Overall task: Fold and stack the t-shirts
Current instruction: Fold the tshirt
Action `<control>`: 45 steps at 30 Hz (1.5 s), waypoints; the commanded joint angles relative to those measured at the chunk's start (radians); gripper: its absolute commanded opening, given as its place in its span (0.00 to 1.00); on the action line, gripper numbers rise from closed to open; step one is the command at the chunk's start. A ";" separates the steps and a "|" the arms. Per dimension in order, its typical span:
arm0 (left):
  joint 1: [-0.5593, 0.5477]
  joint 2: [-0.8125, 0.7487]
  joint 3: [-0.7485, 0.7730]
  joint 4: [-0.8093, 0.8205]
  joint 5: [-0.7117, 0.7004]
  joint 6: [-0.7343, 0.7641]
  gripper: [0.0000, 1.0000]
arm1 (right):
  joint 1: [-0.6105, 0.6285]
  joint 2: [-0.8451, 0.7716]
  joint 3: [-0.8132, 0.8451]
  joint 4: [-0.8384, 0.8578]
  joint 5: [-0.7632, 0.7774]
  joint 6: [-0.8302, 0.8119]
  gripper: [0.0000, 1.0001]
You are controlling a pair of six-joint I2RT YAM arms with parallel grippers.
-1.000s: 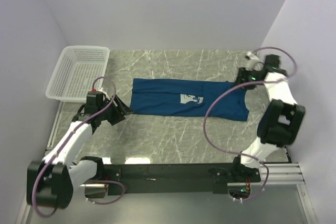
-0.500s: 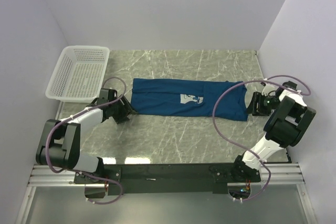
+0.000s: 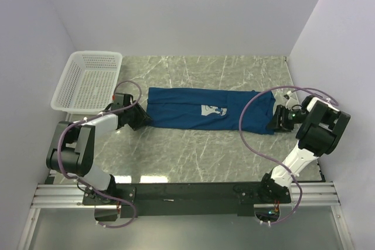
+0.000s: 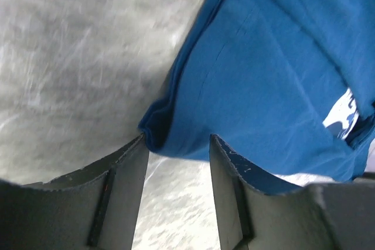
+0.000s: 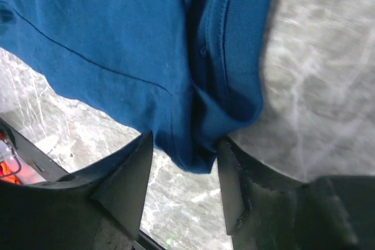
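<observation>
The shirt (image 3: pixel 205 109) lies flat along the worktop (image 3: pixel 193 150) as a long band. The left end effector (image 4: pixel 176 141) and right end effector (image 5: pixel 184 139) sit low at its near corners, jaws apart astride the cloth, unclenched, probably to tug both ends and straighten the shirt.

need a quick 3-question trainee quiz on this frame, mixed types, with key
1. True or false: the t-shirt lies inside the white basket.
2. Where is the left gripper? A) at the t-shirt's left end; B) over the white basket; C) at the t-shirt's right end.
3. What sits between the open fingers of the right gripper?

Key:
1. False. It lies spread on the table, apart from the white basket.
2. A.
3. A corner of the t-shirt.
</observation>
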 commanded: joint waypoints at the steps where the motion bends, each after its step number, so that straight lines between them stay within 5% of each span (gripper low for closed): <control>1: -0.004 0.057 0.001 -0.034 -0.082 0.000 0.52 | 0.012 0.030 0.018 -0.002 -0.023 0.021 0.51; 9: -0.004 0.074 -0.003 -0.034 -0.084 0.012 0.33 | 0.003 0.038 0.027 -0.039 -0.031 -0.004 0.07; 12: -0.003 0.029 -0.029 -0.050 -0.096 0.017 0.26 | -0.011 0.028 0.044 -0.049 -0.023 -0.013 0.00; 19: -0.001 -0.146 -0.117 -0.104 -0.116 0.004 0.01 | -0.042 0.030 0.124 -0.083 0.006 -0.027 0.00; 33: -0.026 -0.453 -0.255 -0.192 0.070 -0.075 0.01 | -0.042 0.183 0.375 -0.206 0.110 -0.158 0.02; 35: -0.050 -0.490 -0.287 -0.204 0.109 -0.095 0.02 | -0.042 0.168 0.348 -0.217 0.113 -0.194 0.21; 39: -0.067 -0.596 -0.332 -0.242 0.154 -0.121 0.42 | -0.045 0.058 0.253 -0.100 0.215 -0.183 0.43; 45: -0.098 -0.715 -0.229 -0.380 0.090 -0.109 0.57 | -0.042 -0.062 0.250 -0.062 0.285 -0.183 0.54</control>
